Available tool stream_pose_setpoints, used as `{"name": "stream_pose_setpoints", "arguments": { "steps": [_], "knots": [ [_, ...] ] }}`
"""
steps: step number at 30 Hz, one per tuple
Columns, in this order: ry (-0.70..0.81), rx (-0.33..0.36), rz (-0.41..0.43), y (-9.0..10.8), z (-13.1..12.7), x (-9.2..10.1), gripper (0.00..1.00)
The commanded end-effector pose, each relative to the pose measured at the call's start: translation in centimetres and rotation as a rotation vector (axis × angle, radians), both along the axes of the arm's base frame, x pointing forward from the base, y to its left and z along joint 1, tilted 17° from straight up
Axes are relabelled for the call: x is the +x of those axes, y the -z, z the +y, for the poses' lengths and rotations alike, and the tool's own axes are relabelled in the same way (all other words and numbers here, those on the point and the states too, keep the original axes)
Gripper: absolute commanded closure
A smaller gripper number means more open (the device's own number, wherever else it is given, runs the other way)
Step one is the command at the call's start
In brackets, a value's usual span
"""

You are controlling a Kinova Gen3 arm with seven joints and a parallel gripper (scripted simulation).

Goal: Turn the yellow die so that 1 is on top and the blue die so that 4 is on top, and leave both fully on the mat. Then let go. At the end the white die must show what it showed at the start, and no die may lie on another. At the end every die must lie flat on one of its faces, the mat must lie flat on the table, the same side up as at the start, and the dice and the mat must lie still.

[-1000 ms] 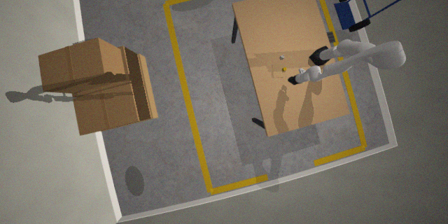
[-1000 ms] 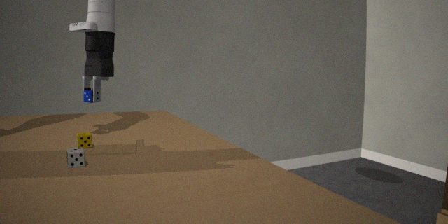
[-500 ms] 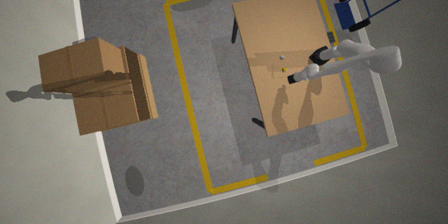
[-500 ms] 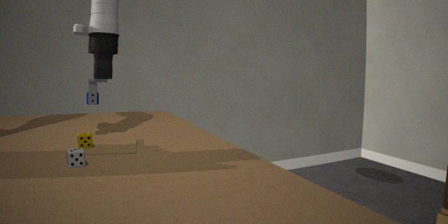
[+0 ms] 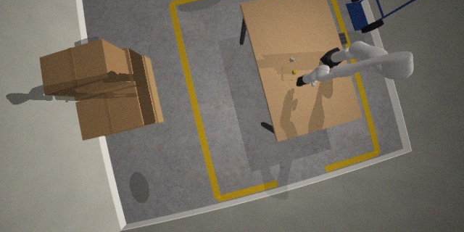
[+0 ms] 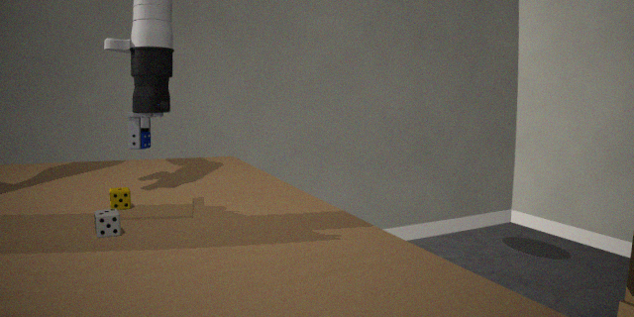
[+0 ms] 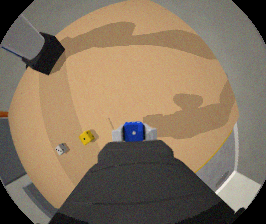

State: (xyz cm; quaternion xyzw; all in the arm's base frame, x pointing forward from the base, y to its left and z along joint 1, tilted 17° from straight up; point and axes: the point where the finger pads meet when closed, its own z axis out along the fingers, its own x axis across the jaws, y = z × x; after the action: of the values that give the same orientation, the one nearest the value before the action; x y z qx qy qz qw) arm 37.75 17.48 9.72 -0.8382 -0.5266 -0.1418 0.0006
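My gripper (image 5: 299, 81) (image 6: 142, 140) (image 7: 133, 129) is shut on the blue die (image 6: 146, 139) (image 7: 134, 132), high above the table. In the wrist view the die's face toward the camera shows one white pip; a finger partly hides it in the exterior view. The yellow die (image 5: 294, 72) (image 6: 120, 199) (image 7: 86, 137) rests flat, a five facing the exterior camera and what looks like one pip on top. The mat (image 5: 288, 75) (image 6: 165, 211) is wood-coloured with a faint outline; whether the yellow die is fully on it is unclear. The white die (image 5: 292, 59) (image 6: 108, 223) (image 7: 60, 149) lies flat apart, a five facing the exterior camera.
The arm's black base (image 5: 330, 58) (image 7: 46, 54) stands on the wooden table (image 5: 290, 25) (image 6: 297, 277) (image 7: 134, 85). Arm shadows cross the table top. Cardboard boxes (image 5: 90, 90) and a blue hand truck (image 5: 357, 15) stand away from the table.
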Motion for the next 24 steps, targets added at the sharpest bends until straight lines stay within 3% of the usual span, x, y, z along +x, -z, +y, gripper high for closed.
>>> {"name": "stream_pose_setpoints", "arguments": {
  "steps": [1,7,24],
  "knots": [
    [0.041,0.007,0.005,0.02,0.10,0.15,0.43],
    [0.118,0.028,0.010,-0.09,0.16,0.52,0.43],
    [0.137,0.028,0.004,-0.08,0.18,0.60,0.43]
  ]
}}
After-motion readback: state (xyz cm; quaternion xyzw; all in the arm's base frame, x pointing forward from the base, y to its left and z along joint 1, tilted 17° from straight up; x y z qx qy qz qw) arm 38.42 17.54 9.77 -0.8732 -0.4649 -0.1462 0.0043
